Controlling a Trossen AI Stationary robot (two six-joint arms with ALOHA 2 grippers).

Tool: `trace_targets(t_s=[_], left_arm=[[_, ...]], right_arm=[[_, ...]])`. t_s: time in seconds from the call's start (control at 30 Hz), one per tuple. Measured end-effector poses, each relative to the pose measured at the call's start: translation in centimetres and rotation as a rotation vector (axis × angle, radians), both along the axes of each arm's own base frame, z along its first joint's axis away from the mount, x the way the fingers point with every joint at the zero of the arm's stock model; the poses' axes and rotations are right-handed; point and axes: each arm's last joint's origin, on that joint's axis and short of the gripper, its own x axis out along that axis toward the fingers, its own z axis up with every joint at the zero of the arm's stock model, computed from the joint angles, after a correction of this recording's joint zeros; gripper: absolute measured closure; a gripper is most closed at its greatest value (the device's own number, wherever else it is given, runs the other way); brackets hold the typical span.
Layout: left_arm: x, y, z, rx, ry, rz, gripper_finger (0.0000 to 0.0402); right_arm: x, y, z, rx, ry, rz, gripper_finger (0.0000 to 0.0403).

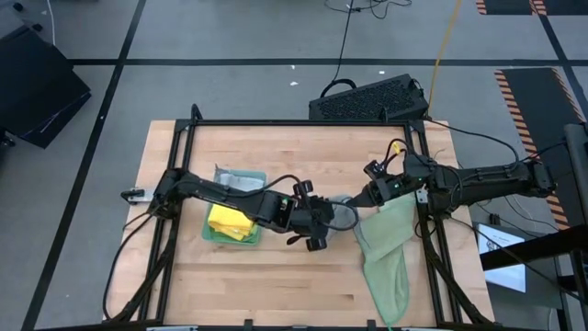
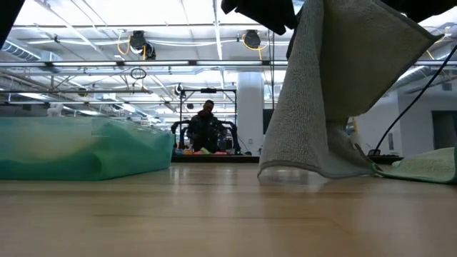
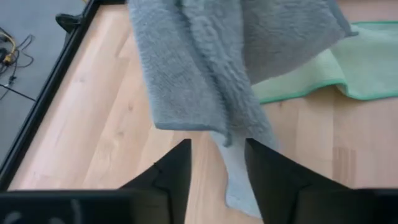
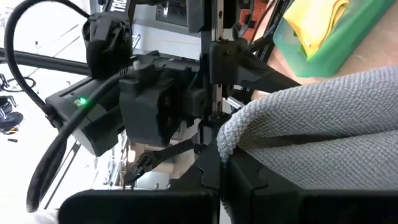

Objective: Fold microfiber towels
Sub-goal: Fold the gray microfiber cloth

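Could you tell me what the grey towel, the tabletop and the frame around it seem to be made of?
Grey towel: soft fuzzy cloth, likely microfiber, with a napped, matte pile that drapes limply.
Tabletop: pale wood, probably butcher block, since lengthwise strips and grain show under a light satin sheen.
Frame: dark, straight, thin bars, probably painted or coated metal, though the look leaves that open.

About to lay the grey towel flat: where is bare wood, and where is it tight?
Free: the near strip of the wooden table, left of the pale sage green towel, and the far strip behind both arms. Crowded: mid-table, where the left gripper and right gripper meet at the grey microfiber towel beside the green towel.
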Motion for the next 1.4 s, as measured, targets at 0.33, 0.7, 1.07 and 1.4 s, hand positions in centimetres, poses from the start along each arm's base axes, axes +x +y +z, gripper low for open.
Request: trace_targets(t_s=[0.33,0.7,1.07,1.4], left_arm=[[0.3,-0.1,0.5,0.006,-0.034,-0.053,0.0269],[0.7,1.1,0.7,-0.022,-0.059,-0.034,0.0341],[0.7,1.9,0.6,0.007,-0.037,-0.011,0.0279],[0.7,2.2,0.5,0.030,-0.013,-0.042,0.0260]], right_arm=[[0.0,0.0,0.0,-0.017,-0.006,0.002,0.0403],[0.0,0.0,-0.3,-0.010,-0.020,0.005,0.0402],[-0.1,0.1,-0.3,-0.007,-0.029,0.040,0.0402],[-0.1,0.2,-0.3,-0.005,-0.028,0.059,0.0402]])
